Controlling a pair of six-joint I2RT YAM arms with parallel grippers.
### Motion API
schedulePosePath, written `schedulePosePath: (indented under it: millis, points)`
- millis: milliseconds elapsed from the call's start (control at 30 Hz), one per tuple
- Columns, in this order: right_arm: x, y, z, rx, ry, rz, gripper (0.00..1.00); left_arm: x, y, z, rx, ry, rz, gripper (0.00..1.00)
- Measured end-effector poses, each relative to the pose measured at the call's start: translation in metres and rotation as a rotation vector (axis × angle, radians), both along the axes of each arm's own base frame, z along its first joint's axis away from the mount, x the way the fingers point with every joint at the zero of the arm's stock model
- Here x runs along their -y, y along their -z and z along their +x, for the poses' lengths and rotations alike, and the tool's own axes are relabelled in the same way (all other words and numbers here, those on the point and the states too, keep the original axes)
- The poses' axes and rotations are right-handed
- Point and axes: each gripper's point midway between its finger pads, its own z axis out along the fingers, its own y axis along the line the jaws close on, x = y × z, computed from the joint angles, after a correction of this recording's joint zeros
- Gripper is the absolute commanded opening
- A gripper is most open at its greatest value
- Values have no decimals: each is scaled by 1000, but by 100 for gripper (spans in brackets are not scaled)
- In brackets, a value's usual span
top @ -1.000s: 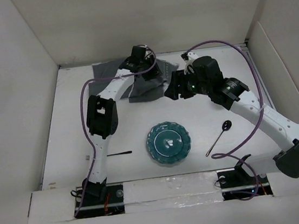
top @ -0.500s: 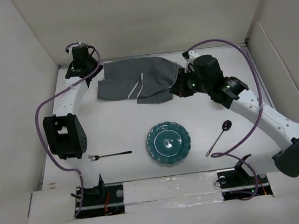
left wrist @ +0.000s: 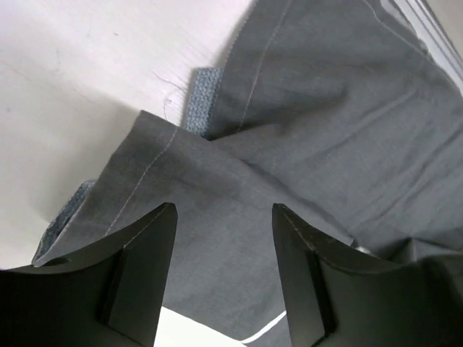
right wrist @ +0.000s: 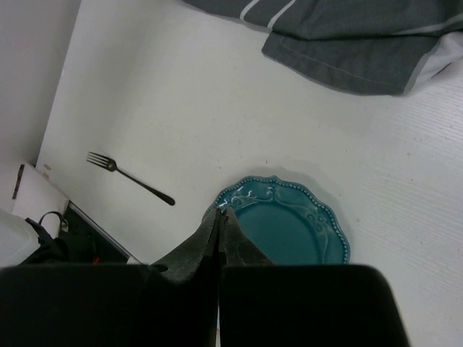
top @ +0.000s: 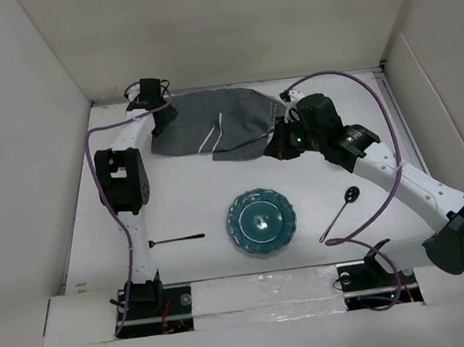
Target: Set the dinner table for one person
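**Bench** (top: 185, 192): the matte white surface fills the whole walled work area in front of both arm bases.

**On it, near edge:**
- Teal plate (top: 261, 221) sits roughly midway between the two bases.
- Fork (top: 175, 240) lies to the left of the plate, handle toward it and tines away, apart from the rim.
- Spoon (top: 340, 212) lies on a diagonal to the right of the plate, bowl toward the far side, also apart from the rim.
- Judgement: this reads as a place setting with the cutlery flanking the plate.

**Far edge:** grey striped cloth (top: 219, 127), rumpled, with one corner folded over so a paler weave shows beneath. It is well apart from the plate, so I judge it the item left to deal with.

**Left gripper** (left wrist: 223, 217): the jaws are spread wide with nothing between them, poised over the folded flap at the cloth's left end. This probably lines up a pinch on that edge. Contact with the fabric cannot be told.

**Right gripper** (right wrist: 219, 224): the jaws are pressed together and empty. It sits beside the cloth's right end, with the wrist camera looking down toward the plate and fork.

**Risk:** a pinch on the doubled flap may lift only one layer.
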Motion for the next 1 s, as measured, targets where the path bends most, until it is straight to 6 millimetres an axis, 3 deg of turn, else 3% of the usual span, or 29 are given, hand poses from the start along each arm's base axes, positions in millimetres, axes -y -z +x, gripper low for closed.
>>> schedulePosePath:
  millis: [233,600,800,900,1000]
  points:
    - [1,15,-4,-31,-6,-16,0,-7,-13,26,37,-52,15,56]
    - [-1,25,-7,-43,-32,-14,10,-22,33,15,-108,-99,103,52]
    - [-3,32,-9,-56,-50,-1,12,-28,39,9,-152,-111,131,53]
    - [-2,36,-10,-62,-56,-2,13,-28,37,13,-148,-114,134,45]
    - [3,41,-8,-72,-49,-4,14,-28,42,12,-163,-114,137,29]
